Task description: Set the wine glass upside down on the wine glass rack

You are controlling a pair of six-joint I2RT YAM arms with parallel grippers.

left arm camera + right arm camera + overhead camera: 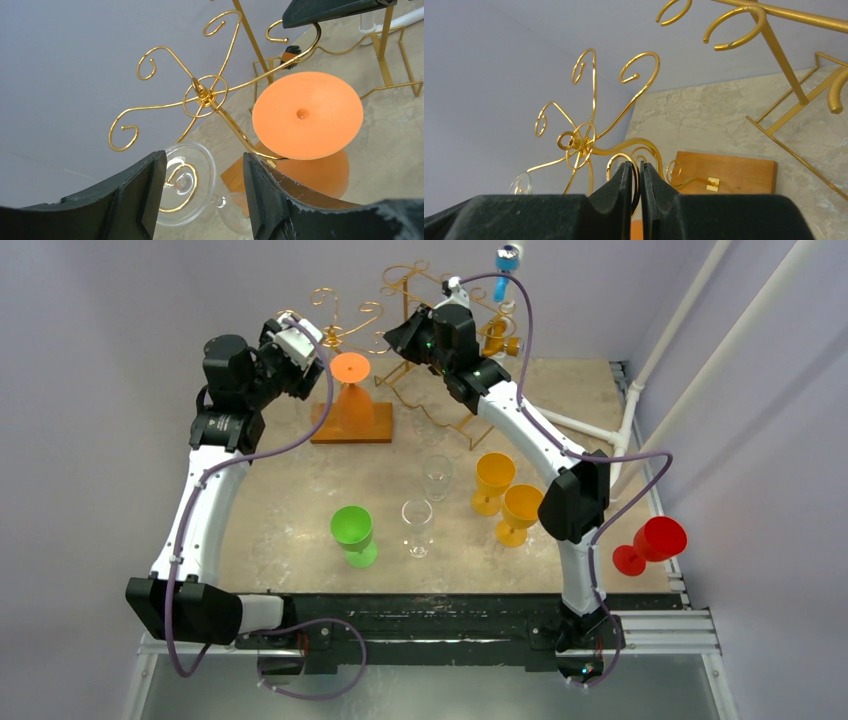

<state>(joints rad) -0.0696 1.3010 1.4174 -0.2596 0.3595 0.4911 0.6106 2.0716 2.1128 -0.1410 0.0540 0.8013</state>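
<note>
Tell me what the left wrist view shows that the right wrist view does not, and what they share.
Only the left wrist view: the left fingers, apart, with the foot of a hanging clear glass between them, and the full round foot of the orange glass. Only the right wrist view: the top of the wooden base. Both: the curled rack, the right fingers, almost closed on a thin wire of it, the second rack, the table, and faintly the clear glass.

Clear wine glass (186, 181) inverted, foot up at curl of gold wire rack (205, 95) w/ wood base.
</note>
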